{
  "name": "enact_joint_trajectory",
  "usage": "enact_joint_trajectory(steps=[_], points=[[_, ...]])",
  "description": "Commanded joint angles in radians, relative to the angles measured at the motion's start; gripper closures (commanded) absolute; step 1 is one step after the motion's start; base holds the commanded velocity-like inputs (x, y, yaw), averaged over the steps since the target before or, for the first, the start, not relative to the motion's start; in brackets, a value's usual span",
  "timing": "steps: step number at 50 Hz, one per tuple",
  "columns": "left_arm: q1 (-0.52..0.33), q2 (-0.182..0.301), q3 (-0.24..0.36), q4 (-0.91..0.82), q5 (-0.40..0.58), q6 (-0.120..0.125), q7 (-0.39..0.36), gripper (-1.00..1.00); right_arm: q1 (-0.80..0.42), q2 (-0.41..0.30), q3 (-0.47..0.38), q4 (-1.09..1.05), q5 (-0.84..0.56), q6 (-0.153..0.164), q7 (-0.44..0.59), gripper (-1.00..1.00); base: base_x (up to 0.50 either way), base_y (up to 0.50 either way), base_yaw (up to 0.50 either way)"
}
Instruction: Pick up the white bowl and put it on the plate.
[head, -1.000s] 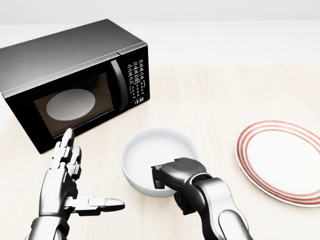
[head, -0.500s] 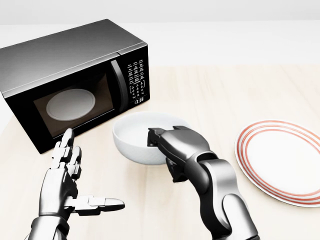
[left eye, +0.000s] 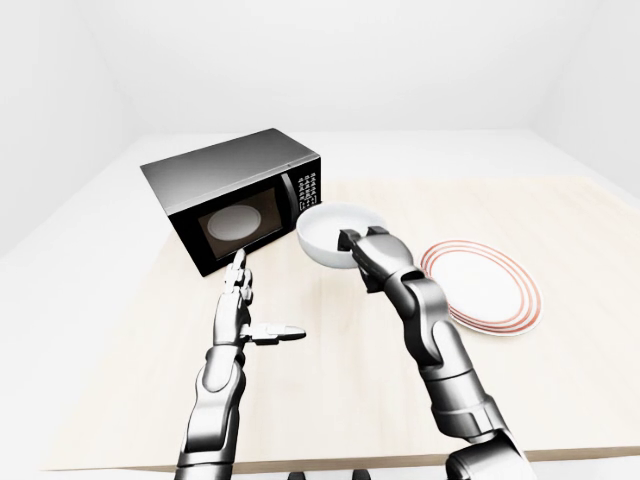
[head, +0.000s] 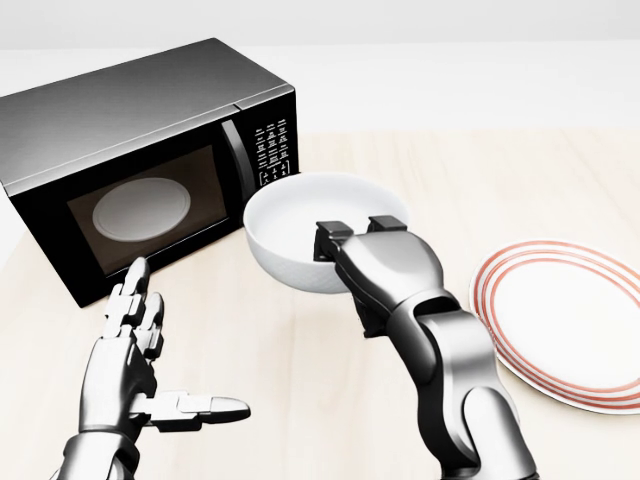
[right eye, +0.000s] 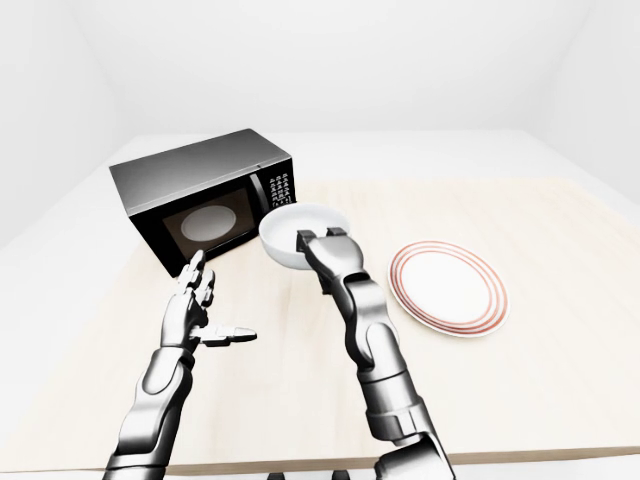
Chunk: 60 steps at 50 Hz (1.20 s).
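The bowl (head: 320, 235) is now off the table (head: 520, 190) — a second ago it sat low at centre-bottom of the head view, now it hangs higher at centre, just right of the microwave (head: 140, 160). The right hand (head: 370, 260) grips its near rim, fingers hooked over the edge, the bowl tilted slightly. The left hand (head: 130, 360) stays open at lower left, fingers spread, holding nothing, unmoved. The plate (head: 570, 320) lies at right, well apart from the bowl. Pick-up looks done — what's left is carrying it right and setting it down on the plate.
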<state>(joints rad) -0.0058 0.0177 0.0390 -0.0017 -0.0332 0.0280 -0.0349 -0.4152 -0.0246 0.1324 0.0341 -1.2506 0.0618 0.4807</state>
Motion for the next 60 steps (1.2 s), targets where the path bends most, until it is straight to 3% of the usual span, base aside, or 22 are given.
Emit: enact_joint_trajectory(steps=[1,14,32,47,50,60], points=[[0.004,-0.001,-0.001,-0.006,-0.001,0.004,-0.001,-1.0,-0.006,-0.032,-0.035,-0.022,-0.133,-0.056,-0.078,1.0,0.0,0.0,0.0],[0.004,-0.001,0.0,-0.001,-0.001,-0.001,-0.003,-1.0,-0.039,-0.088,-0.087,0.014,-0.117,-0.043,-0.105,1.0,0.0,0.0,0.0],[-0.004,0.0,0.002,-0.006,-0.008,0.019,0.001,-1.0,-0.086,-0.198,-0.164,0.117,-0.044,-0.017,-0.149,1.0,0.0,0.0,0.0],[0.0,0.0,0.001,-0.009,-0.008,0.018,0.001,-1.0,-0.042,-0.275,-0.221,0.142,0.006,-0.007,-0.185,1.0,0.0,0.0,0.0],[-0.003,0.0,0.002,0.003,-0.008,0.009,0.001,-1.0,-0.034,-0.293,-0.237,0.136,0.02,0.0,-0.185,1.0,0.0,0.0,0.0],[0.001,-0.001,0.0,-0.011,-0.007,0.02,0.0,-1.0,-0.004,-0.343,-0.278,0.15,0.062,0.007,-0.21,1.0,0.0,0.0,0.0]])
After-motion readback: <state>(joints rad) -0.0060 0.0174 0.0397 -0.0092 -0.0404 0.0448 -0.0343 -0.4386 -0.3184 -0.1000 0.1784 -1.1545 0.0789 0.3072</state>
